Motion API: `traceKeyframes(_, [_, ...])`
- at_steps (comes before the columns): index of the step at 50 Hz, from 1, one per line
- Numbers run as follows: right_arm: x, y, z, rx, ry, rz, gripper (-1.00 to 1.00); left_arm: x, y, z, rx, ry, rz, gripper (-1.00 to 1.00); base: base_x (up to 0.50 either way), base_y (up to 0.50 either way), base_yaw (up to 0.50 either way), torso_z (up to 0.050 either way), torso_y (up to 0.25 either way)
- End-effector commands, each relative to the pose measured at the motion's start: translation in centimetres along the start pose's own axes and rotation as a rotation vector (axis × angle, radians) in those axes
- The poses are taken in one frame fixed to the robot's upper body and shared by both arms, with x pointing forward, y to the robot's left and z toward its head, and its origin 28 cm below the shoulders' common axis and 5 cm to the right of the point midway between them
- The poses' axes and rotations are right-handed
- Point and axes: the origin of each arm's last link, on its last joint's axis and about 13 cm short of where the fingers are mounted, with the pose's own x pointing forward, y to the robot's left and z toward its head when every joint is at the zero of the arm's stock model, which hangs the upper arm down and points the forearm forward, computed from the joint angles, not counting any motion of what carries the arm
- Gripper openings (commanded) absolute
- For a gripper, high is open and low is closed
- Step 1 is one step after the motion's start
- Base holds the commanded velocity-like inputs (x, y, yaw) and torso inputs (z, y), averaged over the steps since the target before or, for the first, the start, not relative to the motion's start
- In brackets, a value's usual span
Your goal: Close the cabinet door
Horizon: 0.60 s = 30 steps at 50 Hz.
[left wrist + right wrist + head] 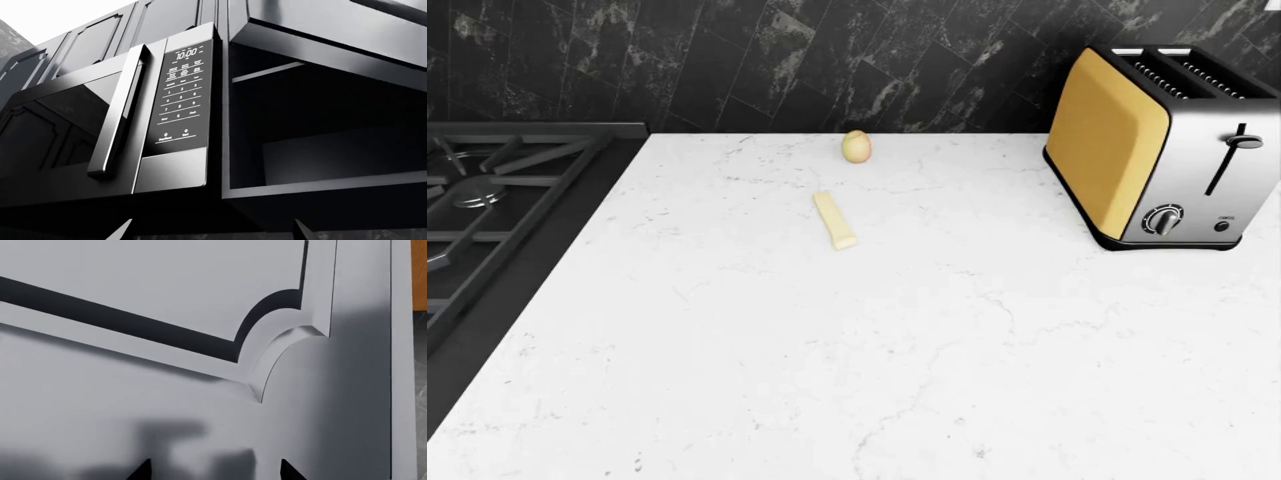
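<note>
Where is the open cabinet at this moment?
In the left wrist view, the open cabinet sits directly beside the microwave, on its keypad side, with a shelf visible inside. The head view shows only the countertop, not the cabinet.

Kitchen: stove [494, 210], toaster [1161, 150], marble counter [827, 350], microwave [113, 125] beside cabinets [320, 125].

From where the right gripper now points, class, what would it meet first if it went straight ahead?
Most likely the cabinet door: its grey panelled face fills the right wrist view just beyond the right gripper, whose shadow falls on it. Exact gap unclear.
</note>
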Motion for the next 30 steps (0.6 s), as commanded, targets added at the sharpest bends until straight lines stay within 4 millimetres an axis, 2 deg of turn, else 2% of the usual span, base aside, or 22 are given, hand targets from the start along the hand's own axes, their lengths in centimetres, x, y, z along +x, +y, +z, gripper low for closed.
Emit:
traceKeyframes(1, [1.8, 0.8, -1.3, 0.044, 0.044, 0.096, 1.00, -0.2, 0.3, -0.2, 0.001, 0.005, 0.008, 1.00, 0.00, 0.00, 0.00, 0.000, 0.000])
traceKeyframes(18, [4.9, -1.3, -2.7, 0.012, 0.106, 0.012, 1.00, -0.2, 0.9, -0.3, 0.003, 0.012, 0.025, 1.00, 0.00, 0.00, 0.00, 0.001, 0.000])
traceKeyframes(30, [6.1, -2.6, -3.9, -0.010, 0.152, -0.042, 1.00, -0.2, 1.2, -0.4, 0.005, 0.016, 0.035, 1.00, 0.00, 0.00, 0.00, 0.003, 0.000])
